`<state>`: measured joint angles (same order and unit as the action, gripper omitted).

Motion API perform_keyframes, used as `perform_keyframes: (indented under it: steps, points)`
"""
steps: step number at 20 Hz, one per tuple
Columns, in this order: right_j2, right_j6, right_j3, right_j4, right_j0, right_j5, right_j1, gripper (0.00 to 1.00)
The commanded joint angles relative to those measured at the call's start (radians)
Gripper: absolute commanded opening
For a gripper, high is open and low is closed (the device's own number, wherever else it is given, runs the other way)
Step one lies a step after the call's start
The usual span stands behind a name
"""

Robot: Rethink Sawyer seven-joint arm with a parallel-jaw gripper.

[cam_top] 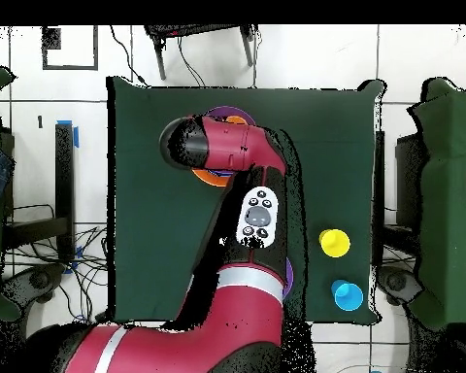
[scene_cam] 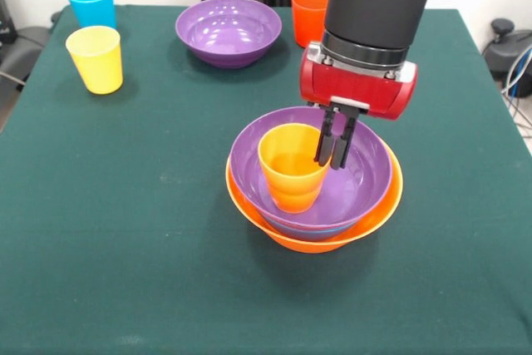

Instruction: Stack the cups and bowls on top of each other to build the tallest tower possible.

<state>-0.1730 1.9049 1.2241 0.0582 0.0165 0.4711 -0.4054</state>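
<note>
The tower stands mid-table in the front view: a large orange bowl (scene_cam: 378, 209) as base, a thin blue bowl rim (scene_cam: 320, 229) showing inside it, and a wide purple bowl (scene_cam: 366, 176) on top. An orange cup (scene_cam: 291, 174) stands upright inside that purple bowl. My gripper (scene_cam: 334, 149) comes down from above, and its fingers pinch the cup's right rim, one inside and one outside. In the overhead view the arm hides most of the tower (cam_top: 214, 177). The green bowl is hidden.
At the far side stand a second purple bowl (scene_cam: 229, 31) and a red-orange cup (scene_cam: 309, 16). A light blue cup (scene_cam: 91, 3) and a yellow cup (scene_cam: 96, 58) stand at the far left; overhead they show as yellow (cam_top: 334, 242) and blue (cam_top: 347, 294).
</note>
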Motion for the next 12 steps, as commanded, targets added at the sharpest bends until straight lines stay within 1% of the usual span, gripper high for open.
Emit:
perform_keyframes:
  steps: [1,7,12]
  points:
    - [0.044,0.094,0.088,-0.033,-0.038,0.062,0.008,0.0]
    - [0.028,0.105,0.083,-0.029,-0.053,0.05,0.016,0.0]
    - [0.025,0.101,0.085,-0.025,-0.053,0.051,0.016,0.0]
